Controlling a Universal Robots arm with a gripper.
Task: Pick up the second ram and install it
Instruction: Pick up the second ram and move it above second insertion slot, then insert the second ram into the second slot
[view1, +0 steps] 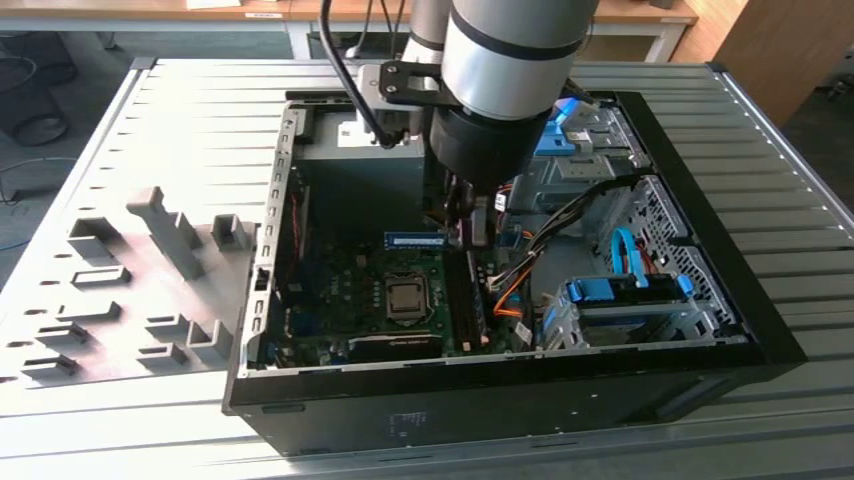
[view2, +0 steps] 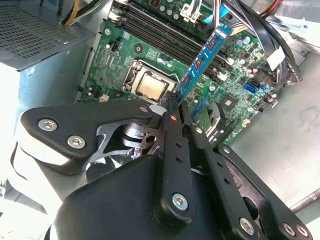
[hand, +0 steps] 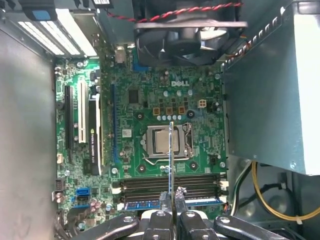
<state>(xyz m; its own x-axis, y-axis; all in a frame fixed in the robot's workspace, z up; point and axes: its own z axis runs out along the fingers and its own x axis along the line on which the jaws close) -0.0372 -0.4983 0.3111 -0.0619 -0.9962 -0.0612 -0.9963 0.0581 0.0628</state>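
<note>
Gripper (view2: 175, 111) clamps the second ram (view2: 200, 62) above the motherboard (hand: 145, 95). Install step; insertion likely needs alignment with a free slot (hand: 200, 182).

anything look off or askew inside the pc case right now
The second ram, pinched in the claw, hangs above the motherboard crosswise to the memory slots, not lined up with them.

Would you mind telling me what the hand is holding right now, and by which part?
The hand holds the RAM module by its middle, pinched across its flat faces; the rest juts out above the motherboard.
</note>
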